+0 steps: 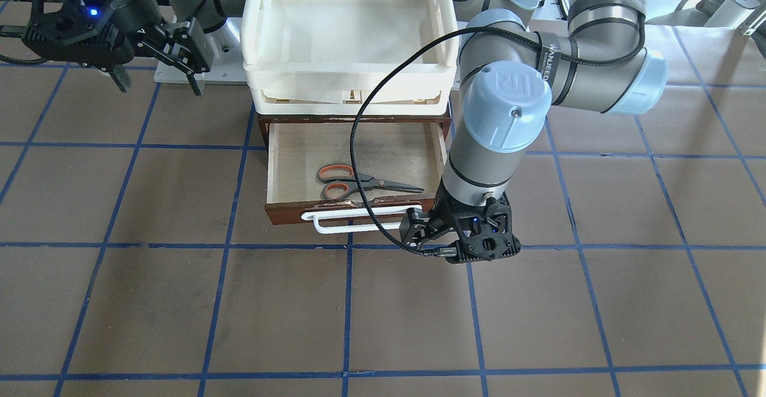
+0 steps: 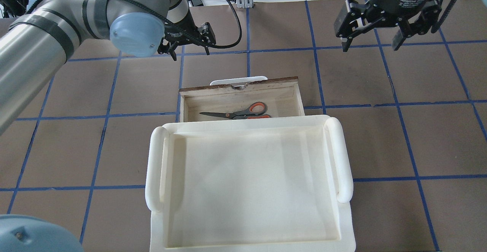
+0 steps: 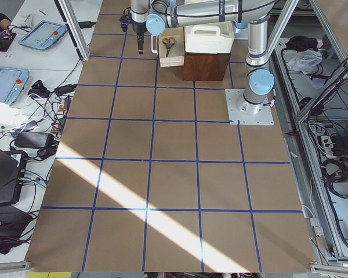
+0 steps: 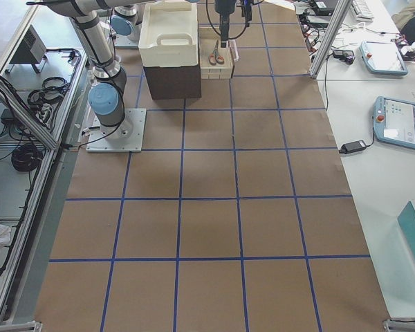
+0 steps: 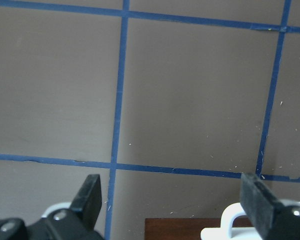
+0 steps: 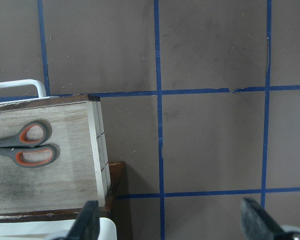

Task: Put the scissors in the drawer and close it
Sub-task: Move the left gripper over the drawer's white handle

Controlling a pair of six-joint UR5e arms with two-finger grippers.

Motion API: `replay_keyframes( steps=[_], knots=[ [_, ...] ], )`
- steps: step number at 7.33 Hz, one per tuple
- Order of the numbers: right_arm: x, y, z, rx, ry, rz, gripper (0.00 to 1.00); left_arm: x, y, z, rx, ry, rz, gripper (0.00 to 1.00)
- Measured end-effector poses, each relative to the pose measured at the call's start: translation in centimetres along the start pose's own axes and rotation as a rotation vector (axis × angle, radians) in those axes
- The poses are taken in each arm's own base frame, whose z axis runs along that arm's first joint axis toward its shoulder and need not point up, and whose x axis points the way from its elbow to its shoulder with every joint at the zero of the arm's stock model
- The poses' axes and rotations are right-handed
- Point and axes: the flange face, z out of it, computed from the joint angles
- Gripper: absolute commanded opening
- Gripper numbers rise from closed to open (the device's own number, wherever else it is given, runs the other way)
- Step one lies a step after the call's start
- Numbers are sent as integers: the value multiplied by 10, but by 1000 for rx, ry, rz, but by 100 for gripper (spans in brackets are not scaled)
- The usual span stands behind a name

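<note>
The scissors [image 1: 359, 182], with orange-red and black handles, lie flat inside the open wooden drawer [image 1: 287, 212]. They also show in the overhead view [image 2: 239, 112] and the right wrist view [image 6: 25, 145]. The drawer's white bar handle [image 1: 353, 226] points away from the robot. My left gripper [image 1: 431, 232] is open and empty, in front of the drawer at one end of the handle. In the left wrist view [image 5: 172, 185] the handle [image 5: 230, 222] shows at the bottom edge. My right gripper [image 2: 371, 46] is open and empty, off to the drawer's other side, above the table.
A cream-white plastic tray [image 2: 156, 168] sits on top of the brown cabinet, above the drawer. The left arm's black cable [image 1: 359, 145] loops over the drawer. The brown table with blue grid lines [image 1: 347, 313] stretches beyond the handle.
</note>
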Motion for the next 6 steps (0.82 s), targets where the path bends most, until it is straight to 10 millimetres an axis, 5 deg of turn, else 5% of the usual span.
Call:
replay_keyframes(
  steps=[3,6],
  knots=[
    [0,0,1,-3,-1,0,100,39,0,60,-35,-3,-46,100],
    [0,6,13,-25,-2,0,100,60,16,78,-97,-34,-77,100]
  ],
)
